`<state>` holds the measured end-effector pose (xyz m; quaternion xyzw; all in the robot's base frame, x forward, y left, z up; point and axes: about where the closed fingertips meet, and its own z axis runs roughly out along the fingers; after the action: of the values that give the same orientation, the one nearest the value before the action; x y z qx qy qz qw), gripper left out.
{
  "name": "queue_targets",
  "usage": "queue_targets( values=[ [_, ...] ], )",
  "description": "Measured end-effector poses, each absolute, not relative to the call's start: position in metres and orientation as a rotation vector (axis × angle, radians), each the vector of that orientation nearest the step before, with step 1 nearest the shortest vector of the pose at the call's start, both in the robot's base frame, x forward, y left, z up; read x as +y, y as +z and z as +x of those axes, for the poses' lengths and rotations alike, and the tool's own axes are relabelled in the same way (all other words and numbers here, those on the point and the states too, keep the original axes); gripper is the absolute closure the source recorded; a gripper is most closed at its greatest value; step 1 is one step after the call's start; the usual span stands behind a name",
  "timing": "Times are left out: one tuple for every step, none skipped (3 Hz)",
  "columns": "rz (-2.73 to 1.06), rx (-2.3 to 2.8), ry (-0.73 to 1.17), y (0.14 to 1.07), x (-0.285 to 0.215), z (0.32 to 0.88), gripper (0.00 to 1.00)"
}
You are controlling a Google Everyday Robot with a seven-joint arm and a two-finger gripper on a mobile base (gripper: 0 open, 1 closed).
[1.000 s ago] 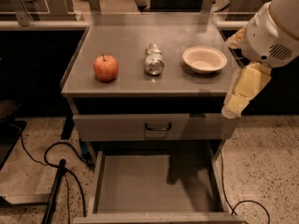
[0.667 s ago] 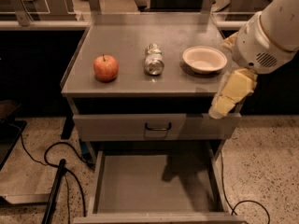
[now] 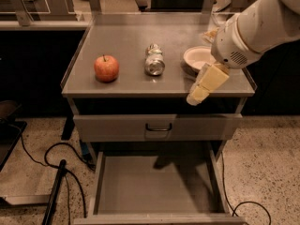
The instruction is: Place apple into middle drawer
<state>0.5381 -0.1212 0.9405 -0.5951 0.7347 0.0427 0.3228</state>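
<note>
The red-orange apple [image 3: 106, 68] sits on the left part of the grey cabinet top [image 3: 126, 36]. The middle drawer [image 3: 154, 184] is pulled out below, and its flat grey floor is bare. My gripper [image 3: 201, 90] hangs at the front right edge of the cabinet top, pointing down and to the left. It is in front of the cream bowl and well to the right of the apple. It holds nothing that I can see.
A silver can [image 3: 154, 60] lies on its side at the middle of the top. A cream bowl [image 3: 199, 57] stands at the right, partly behind my arm. A closed drawer front with a black handle [image 3: 158, 127] is above the open drawer. Cables [image 3: 47, 158] lie on the floor at the left.
My arm and gripper have moved left, from beside the cabinet's right side to over its front right edge. The apple, can and bowl have not moved.
</note>
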Motion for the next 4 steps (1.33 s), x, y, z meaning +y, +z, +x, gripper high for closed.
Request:
queue_targets(
  values=[
    [-1.558, 1.923, 0.111, 0.94, -0.121, 0.54, 0.0],
    [-1.541, 1.906, 0.123, 0.935, -0.115, 0.543, 0.0],
    [-1.558, 1.824, 0.12, 0.918, -0.081, 0.566, 0.0],
    [-1.557, 1.733, 0.124, 0.904, -0.038, 0.602, 0.0]
  ],
)
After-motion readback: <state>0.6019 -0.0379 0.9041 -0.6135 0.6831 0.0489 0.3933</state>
